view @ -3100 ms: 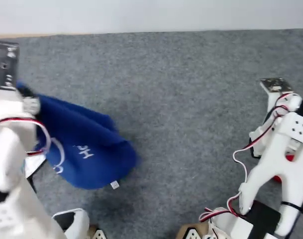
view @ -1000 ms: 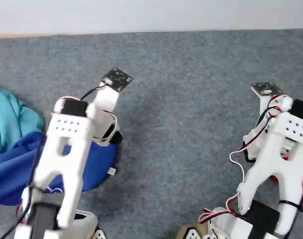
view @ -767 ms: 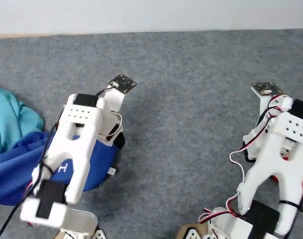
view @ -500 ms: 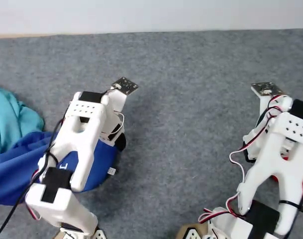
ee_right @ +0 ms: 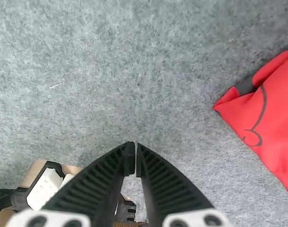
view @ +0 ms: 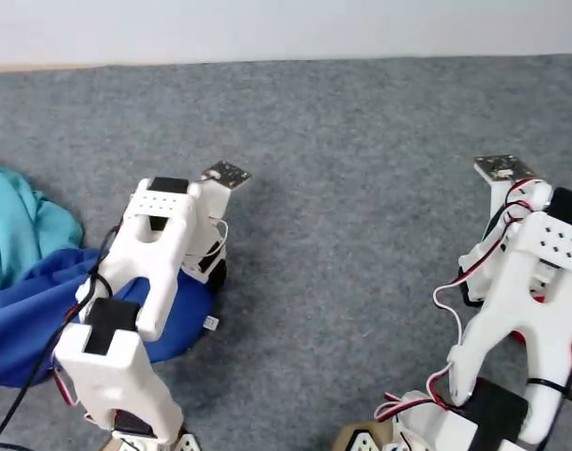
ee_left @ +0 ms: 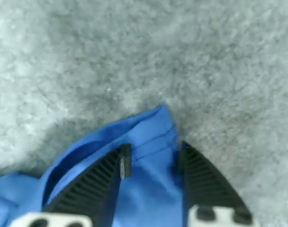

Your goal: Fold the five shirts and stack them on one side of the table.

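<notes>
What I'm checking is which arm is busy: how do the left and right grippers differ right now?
The left gripper is open; the right gripper is shut. The left gripper straddles an edge of the blue shirt, while the right gripper holds nothing and hangs over the bare grey table, apart from the red shirt. Both are black, ribbed and point down at the table.

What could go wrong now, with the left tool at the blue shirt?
1. The left tool stands open over just the edge of the blue shirt; closing there may catch a thin fold and slip.
2. The blue shirt lies against the teal shirt; pulling might drag both.
</notes>
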Controlling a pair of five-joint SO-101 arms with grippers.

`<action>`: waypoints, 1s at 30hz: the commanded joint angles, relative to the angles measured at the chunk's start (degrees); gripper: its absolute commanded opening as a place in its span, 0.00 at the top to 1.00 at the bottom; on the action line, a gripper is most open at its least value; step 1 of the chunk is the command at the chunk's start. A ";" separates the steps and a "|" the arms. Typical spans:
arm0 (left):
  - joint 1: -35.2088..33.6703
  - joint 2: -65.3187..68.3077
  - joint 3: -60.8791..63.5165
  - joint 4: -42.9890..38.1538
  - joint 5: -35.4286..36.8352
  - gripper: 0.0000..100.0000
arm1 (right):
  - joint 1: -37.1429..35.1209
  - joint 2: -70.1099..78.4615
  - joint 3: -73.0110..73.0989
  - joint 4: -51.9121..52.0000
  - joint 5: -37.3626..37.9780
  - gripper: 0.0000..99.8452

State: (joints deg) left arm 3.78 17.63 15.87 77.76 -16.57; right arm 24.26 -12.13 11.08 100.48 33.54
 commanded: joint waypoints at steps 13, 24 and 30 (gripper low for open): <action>3.96 3.16 -21.05 11.69 3.16 1.00 | -0.22 -2.42 -0.35 1.27 0.44 0.98; 10.64 -0.35 -61.41 22.77 12.40 1.00 | -0.22 -2.42 -0.26 1.10 0.53 0.99; 18.37 -2.64 -74.33 21.19 12.04 1.00 | -0.22 -2.07 -0.26 1.19 0.53 0.99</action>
State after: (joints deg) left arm 18.81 19.38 -50.68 99.21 -4.79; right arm 24.26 -12.13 11.08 100.48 33.54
